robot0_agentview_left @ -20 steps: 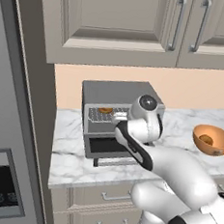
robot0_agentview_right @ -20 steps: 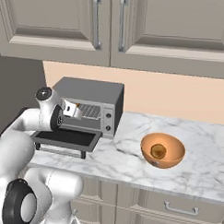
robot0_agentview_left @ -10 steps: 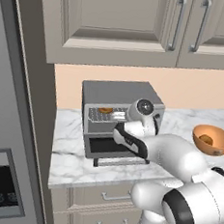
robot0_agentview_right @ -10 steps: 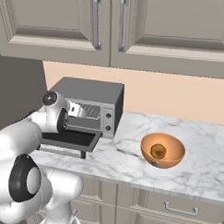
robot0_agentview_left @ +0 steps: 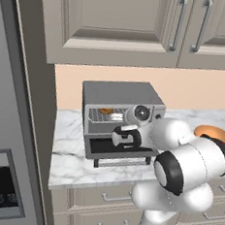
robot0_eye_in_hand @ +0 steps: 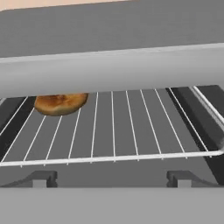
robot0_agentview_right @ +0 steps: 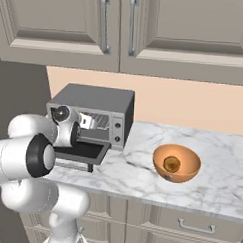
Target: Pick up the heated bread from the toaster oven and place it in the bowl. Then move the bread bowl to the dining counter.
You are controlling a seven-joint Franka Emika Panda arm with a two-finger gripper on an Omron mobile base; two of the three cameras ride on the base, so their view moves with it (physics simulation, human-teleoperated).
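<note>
Claw [robot0_agentview_left: 118, 137] at the open toaster oven [robot0_agentview_left: 120, 116] — grip unreadable, heated bread [robot0_eye_in_hand: 60, 103] on rack's back left

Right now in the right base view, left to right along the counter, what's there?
Tool at the toaster oven's open front → toaster oven → bowl with a small round brown thing in it.

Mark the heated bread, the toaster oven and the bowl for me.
heated bread [robot0_eye_in_hand: 60, 103], hand view, middle of its browned crust.
toaster oven [robot0_agentview_left: 119, 92], left base view, flat grey top.
bowl [robot0_agentview_right: 188, 162], right base view, inner wall right of the round item inside it.
</note>
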